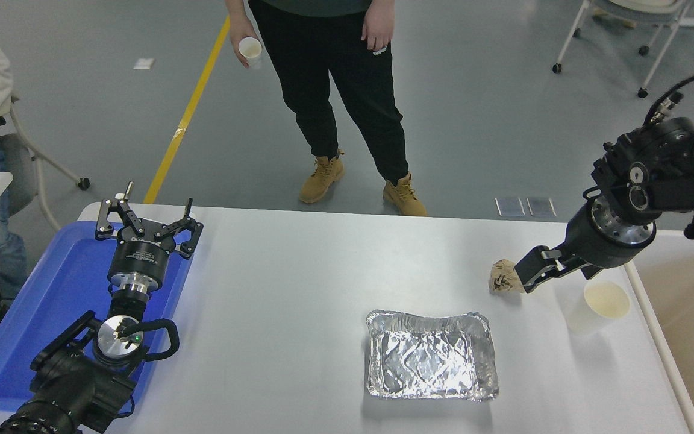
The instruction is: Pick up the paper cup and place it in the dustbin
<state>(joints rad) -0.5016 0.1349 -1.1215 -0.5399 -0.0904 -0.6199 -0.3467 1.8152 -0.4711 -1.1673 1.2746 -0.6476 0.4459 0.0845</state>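
now the right gripper [555, 272] hangs well above the table with jaws apart, empty, between the crumpled brown paper [504, 276] and the paper cup [597, 305]. the cup stands upright near the dustbin [641, 288]. judging by this, it's the approach step; next it should shift toward the cup and straddle its wall before closing. left gripper [147, 224] is parked over the blue tray [58, 289].

Grey floor [491, 90], yellow line [187, 111] running diagonally. White table [299, 289] in foreground. Wheeled chair legs [654, 57] top right, another chair [40, 163] at left.
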